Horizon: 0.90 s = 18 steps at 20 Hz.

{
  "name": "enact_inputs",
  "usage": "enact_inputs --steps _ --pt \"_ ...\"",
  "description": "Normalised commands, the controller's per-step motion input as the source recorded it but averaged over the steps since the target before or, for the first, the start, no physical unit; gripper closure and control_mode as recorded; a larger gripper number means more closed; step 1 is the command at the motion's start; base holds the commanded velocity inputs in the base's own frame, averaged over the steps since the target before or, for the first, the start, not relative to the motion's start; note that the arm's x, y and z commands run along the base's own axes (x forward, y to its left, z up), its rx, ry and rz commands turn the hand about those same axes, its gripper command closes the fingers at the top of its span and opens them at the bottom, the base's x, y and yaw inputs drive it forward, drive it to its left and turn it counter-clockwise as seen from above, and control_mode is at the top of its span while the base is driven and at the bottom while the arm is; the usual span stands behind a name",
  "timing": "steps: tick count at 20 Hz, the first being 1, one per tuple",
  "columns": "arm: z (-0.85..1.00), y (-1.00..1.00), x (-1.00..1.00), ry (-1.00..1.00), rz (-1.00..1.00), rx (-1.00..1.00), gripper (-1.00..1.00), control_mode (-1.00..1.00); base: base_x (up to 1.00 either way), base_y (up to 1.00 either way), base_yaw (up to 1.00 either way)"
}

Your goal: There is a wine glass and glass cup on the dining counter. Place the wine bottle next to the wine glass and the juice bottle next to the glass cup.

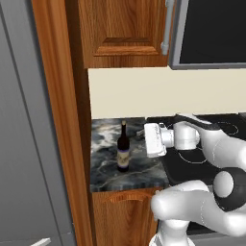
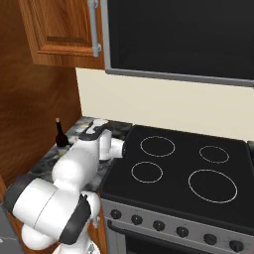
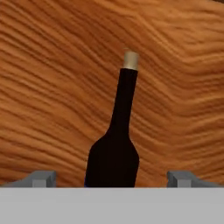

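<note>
The marbled counter (image 1: 108, 168) beside the stove (image 2: 183, 173) is where the wine bottle (image 1: 123, 153) is seen, upright against the wooden panel (image 3: 52, 87). The gripper (image 3: 112, 178) is lined up on it, fingertips spread wide, nothing held. Glass: rigid, slick, bottom-heavy, breakable; the broad body is judged the safest hold.

White arm (image 1: 211, 149) of glossy rounded segments, dark grey-black bands at joints. Boxy white hand (image 1: 154, 140) at the end. Gripper (image 3: 112, 179) has two small grey finger tips (image 3: 43, 178).
</note>
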Motion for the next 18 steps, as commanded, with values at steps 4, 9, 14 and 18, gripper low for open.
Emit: enact_inputs --steps 4,9,14,18 --pt "-0.24 0.19 0.57 0.11 0.13 0.00 -1.00 -1.00 0.00 0.00 0.00" --pt "-0.19 0.24 0.37 0.07 0.13 0.00 -1.00 -1.00 0.00 0.00 0.00" --pt "-0.08 0.10 0.01 0.04 0.16 0.01 -1.00 -1.00 0.00 0.00 0.00" --pt "-0.08 0.18 0.00 0.01 0.14 0.01 -1.00 -1.00 0.00 0.00 0.00"
